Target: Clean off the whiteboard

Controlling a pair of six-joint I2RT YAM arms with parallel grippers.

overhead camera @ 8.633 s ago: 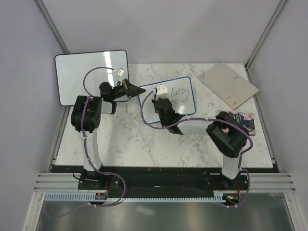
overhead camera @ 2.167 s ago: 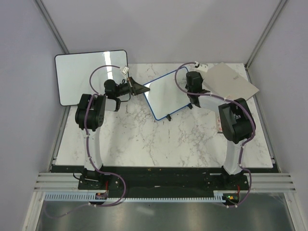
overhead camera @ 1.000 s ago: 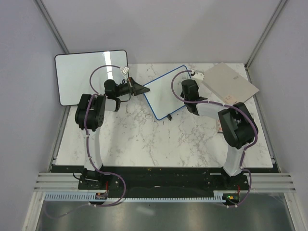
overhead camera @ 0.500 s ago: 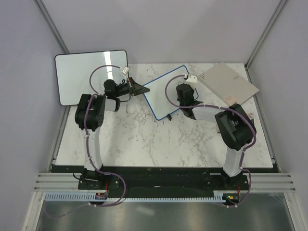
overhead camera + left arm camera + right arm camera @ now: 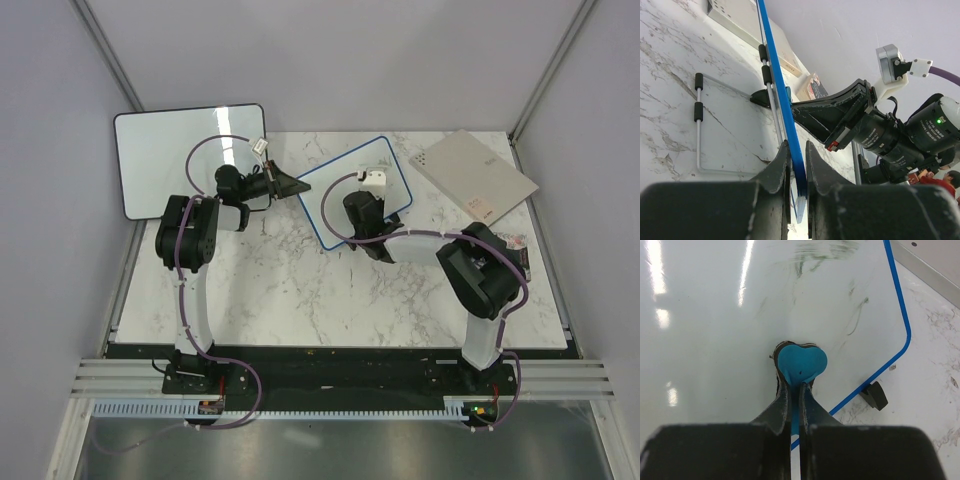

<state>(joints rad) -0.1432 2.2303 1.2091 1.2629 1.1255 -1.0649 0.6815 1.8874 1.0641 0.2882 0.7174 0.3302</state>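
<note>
The whiteboard [image 5: 340, 190], blue-framed with small black feet, sits at the middle back of the marble table. My left gripper [image 5: 290, 186] is shut on its left corner, and the blue frame [image 5: 772, 65] runs between the fingertips of the left gripper [image 5: 796, 150]. My right gripper [image 5: 365, 195] is over the board's middle. That right gripper [image 5: 796, 384] is shut on a blue heart-shaped eraser [image 5: 801, 362], which is pressed against the white surface [image 5: 705, 340]. Faint green smears [image 5: 820, 252] remain near the board's far edge.
A larger black-framed whiteboard [image 5: 190, 158] lies at the back left. A grey flat panel [image 5: 473, 175] lies at the back right, and a small printed packet [image 5: 515, 245] is beside the right arm's elbow. The right arm [image 5: 890, 135] reaches over the board from the front right.
The right gripper has swept the eraser from the board's far right corner toward its middle. The green handwriting seen earliest is mostly gone. The left gripper has held still.
</note>
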